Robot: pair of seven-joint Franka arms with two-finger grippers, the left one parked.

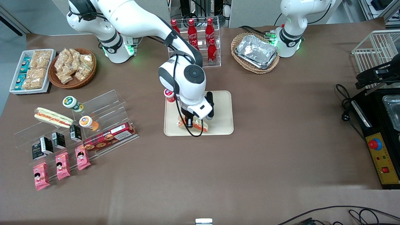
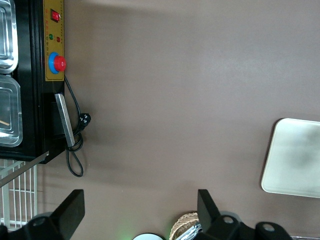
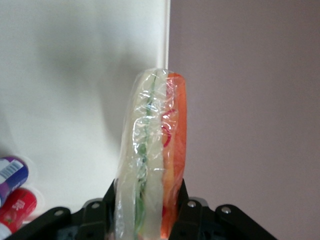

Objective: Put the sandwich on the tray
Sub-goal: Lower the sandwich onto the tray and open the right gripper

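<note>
At the centre of the front view, the right arm's gripper [image 1: 190, 122] hangs low over the near edge of the cream tray [image 1: 223, 107], its fingers clamped on the wrapped wedge sandwich [image 1: 194, 124]. To finish well, I judge it should lower until the wedge rests flat, then let go only when the whole sandwich sits inside the rim, since the wrist view shows the sandwich [image 3: 152, 150] lined up along the tray's edge [image 3: 166, 50], close to brown table. The sandwich juts forward between the fingers, clear of the small red bottle [image 1: 169, 95] on the tray.
</note>
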